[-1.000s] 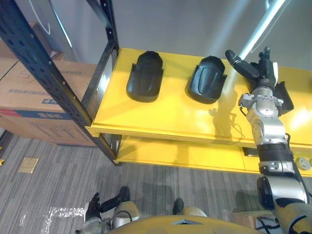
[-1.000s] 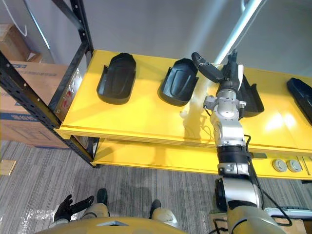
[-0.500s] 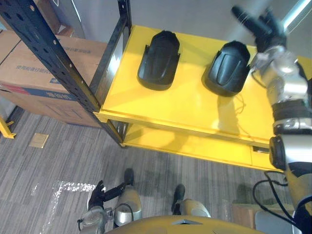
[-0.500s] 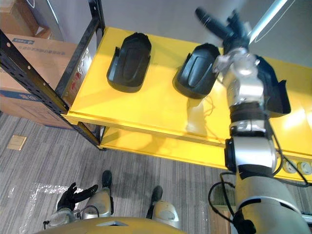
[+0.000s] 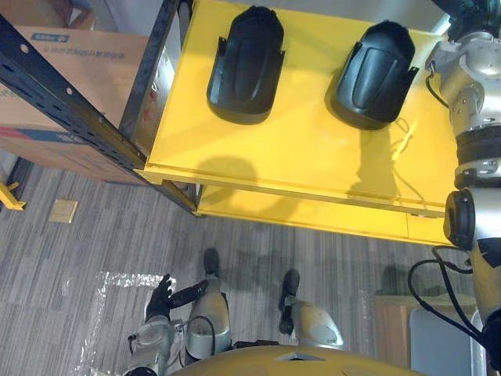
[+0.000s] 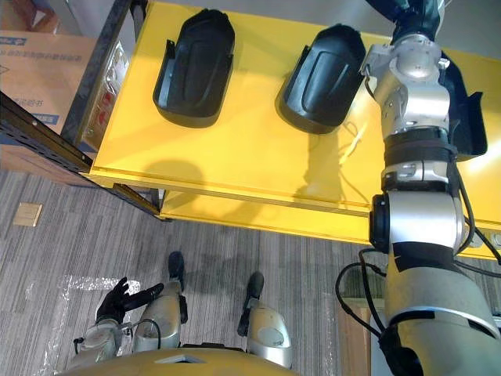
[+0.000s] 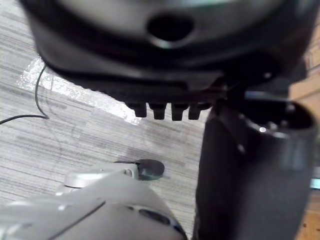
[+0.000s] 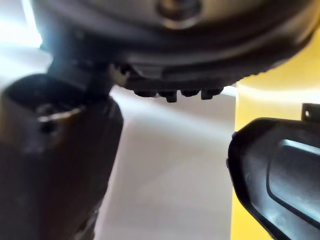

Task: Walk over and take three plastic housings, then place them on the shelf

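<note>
Three black plastic housings lie on the yellow top shelf (image 5: 297, 157): one at the left (image 5: 244, 63), one in the middle (image 5: 376, 74), and a third (image 6: 468, 117) partly hidden behind my right arm. My right hand (image 6: 413, 14) reaches over the shelf's far side between the middle and third housings, holding nothing. In the right wrist view its thumb (image 8: 55, 165) stands out straight beside a housing (image 8: 280, 175), apart from it. My left hand (image 5: 162, 296) hangs low over the floor with fingers spread, empty.
A black perforated shelf upright (image 5: 70, 102) runs along the left, with cardboard boxes (image 5: 78, 55) behind it. A lower yellow shelf (image 5: 313, 223) sits under the top one. Grey carpet (image 5: 94, 235) with a shiny tape patch (image 5: 109, 286) lies below.
The camera has tipped down and come closer, so the shelf looks larger. My right hand has moved farther across the shelf to the view's upper edge. The housings have not moved.
</note>
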Motion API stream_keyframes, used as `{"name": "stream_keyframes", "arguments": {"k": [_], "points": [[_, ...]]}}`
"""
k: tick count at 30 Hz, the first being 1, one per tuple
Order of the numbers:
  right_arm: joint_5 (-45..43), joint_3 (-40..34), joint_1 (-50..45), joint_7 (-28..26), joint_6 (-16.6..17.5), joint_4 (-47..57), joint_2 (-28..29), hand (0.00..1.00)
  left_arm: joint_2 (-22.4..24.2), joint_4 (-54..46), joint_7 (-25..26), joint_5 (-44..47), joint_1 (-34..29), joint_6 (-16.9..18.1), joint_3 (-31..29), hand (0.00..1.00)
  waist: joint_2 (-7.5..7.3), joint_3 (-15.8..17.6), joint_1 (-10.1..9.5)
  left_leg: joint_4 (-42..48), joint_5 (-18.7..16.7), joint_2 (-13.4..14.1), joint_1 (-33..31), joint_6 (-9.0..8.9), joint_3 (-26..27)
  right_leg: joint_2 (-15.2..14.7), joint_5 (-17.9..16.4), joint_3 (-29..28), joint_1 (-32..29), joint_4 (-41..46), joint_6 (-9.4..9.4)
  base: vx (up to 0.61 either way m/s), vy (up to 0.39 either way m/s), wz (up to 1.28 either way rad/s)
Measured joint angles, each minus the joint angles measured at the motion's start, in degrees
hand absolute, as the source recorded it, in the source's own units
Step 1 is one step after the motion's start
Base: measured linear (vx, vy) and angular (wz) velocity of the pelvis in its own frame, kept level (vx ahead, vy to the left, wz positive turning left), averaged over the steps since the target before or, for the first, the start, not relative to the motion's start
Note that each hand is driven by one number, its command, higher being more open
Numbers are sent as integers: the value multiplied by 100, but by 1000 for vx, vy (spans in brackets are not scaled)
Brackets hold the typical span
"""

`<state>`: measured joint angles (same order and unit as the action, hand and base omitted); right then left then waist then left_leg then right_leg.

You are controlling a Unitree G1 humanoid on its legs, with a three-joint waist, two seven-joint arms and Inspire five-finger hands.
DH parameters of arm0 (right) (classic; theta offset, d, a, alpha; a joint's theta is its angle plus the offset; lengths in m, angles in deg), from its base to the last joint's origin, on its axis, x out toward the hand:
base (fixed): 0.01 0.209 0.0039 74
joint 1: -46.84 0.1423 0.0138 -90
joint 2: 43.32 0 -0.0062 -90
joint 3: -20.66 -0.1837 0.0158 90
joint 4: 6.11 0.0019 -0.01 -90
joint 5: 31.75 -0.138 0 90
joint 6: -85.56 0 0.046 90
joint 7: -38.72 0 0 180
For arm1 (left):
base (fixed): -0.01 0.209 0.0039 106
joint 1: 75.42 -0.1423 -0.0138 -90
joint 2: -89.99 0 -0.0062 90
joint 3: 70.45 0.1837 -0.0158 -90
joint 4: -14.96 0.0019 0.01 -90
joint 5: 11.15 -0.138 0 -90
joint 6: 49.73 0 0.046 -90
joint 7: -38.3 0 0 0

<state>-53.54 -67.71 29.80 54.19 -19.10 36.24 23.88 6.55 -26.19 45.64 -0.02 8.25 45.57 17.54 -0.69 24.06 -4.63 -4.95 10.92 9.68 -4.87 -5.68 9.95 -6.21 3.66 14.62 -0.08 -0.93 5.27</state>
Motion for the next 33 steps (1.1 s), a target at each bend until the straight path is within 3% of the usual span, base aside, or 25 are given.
{"name": "stream_keyframes", "arguments": {"k": [8, 19, 29, 33], "points": [[-118, 130, 299, -76, -373, -440, 0, 100, -7, 6, 1, -3, 163, 220, 189, 100, 81, 206, -26, 5, 30, -11, -173, 5, -55, -1, 0, 53, -140, 0, -1, 14, -4, 3], [-116, 133, 616, 612, -351, -795, -182, 100, -13, 12, 8, 252, 192, 335, 347, 100, 155, 265, -130, 5, 40, -10, -284, 7, -56, -4, -17, 47, -278, 59, -26, 0, 0, 0], [-167, 134, 616, 385, -323, -799, -182, 100, -6, 139, -34, 248, 334, 338, 403, 100, 232, 306, -152, 2, 76, -8, -282, 13, -87, -11, -39, 63, -298, 149, -50, 0, 0, 0], [-168, 136, 615, 345, -53, -889, -182, 100, -10, 185, -35, 248, 370, 337, 405, 100, 234, 308, -146, 0, 86, -2, -282, 14, -84, -11, -41, 56, -316, 176, -52, 0, 0, 0]]}}
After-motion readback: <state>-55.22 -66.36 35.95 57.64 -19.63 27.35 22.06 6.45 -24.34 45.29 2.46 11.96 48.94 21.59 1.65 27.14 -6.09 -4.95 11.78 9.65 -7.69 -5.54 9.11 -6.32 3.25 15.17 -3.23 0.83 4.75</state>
